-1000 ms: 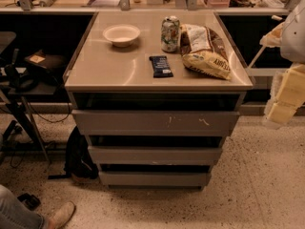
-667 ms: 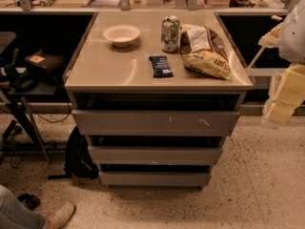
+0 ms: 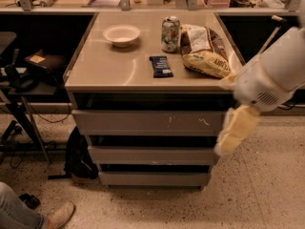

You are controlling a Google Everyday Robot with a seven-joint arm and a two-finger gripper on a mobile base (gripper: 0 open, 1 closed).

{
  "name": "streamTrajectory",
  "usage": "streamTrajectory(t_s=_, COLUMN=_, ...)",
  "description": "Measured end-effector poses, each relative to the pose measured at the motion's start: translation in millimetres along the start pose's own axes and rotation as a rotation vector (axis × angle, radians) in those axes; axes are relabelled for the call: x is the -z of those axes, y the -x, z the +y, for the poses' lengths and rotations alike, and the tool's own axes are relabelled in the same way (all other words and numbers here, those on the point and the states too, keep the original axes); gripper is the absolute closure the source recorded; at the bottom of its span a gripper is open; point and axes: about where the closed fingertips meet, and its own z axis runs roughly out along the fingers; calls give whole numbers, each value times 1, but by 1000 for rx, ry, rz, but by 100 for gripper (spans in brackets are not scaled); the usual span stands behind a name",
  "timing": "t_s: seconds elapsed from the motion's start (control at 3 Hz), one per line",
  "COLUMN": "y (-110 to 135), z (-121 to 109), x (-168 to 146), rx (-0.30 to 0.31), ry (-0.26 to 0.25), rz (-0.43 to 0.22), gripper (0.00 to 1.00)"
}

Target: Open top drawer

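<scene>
The top drawer is a wide grey flat front with small white scuff marks, just under the cabinet's top. It looks closed, in line with the two narrower drawer fronts below it. My gripper hangs down on the white arm from the right. It is pale yellow and overlaps the right end of the top drawer's front. I cannot tell whether it touches the drawer.
On the cabinet top stand a white bowl, a can, a chip bag and a dark snack bar. A black bag lies on the floor at the left. A person's shoe is at the lower left. A black stand is at the left.
My arm has swung in from the right edge, left and down, and the gripper now hangs in front of the right end of the top drawer. The drawers have not moved.
</scene>
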Motion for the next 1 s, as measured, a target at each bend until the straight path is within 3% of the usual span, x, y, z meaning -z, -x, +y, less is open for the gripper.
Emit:
streamTrajectory(t_s=0.33, y=9, z=23, x=-90, rx=-58, ry=100, rz=-110, gripper=0)
streamTrajectory(t_s=0.67, y=18, z=34, x=-167, rx=-136, ry=141, rz=-154, gripper=0)
streamTrajectory(t_s=1.0, y=24, z=18, x=-172, rx=-151, ry=76, rz=-185, gripper=0)
